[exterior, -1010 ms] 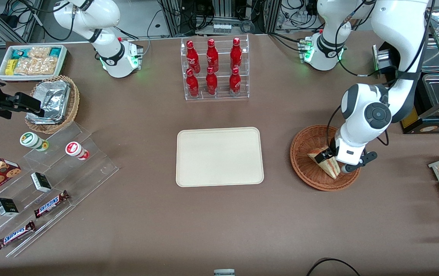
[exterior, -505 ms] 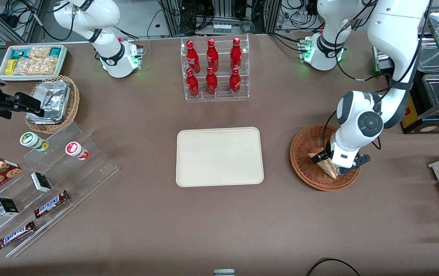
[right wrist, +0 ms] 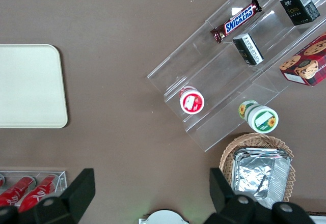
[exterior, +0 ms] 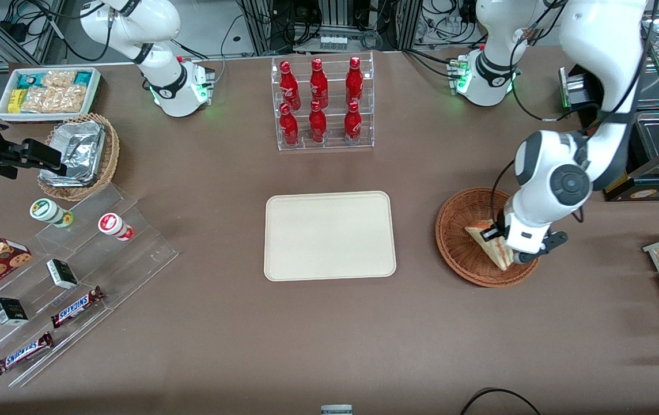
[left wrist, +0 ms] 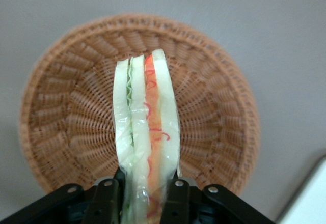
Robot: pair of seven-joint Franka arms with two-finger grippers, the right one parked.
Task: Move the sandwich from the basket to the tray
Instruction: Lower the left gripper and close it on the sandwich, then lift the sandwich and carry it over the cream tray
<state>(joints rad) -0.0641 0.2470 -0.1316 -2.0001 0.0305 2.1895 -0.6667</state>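
Brown surface: hand had clamped the sandwich, still in the basket; tray next.

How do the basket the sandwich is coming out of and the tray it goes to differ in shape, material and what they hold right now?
The basket is round, reddish-brown woven wicker; the tray is rectangular, smooth and cream-coloured. The basket is bowl-like, the tray flat with a low rim. In the basket, the gripper is clamped on the sandwich; the tray holds nothing. Both rest on the brown table.
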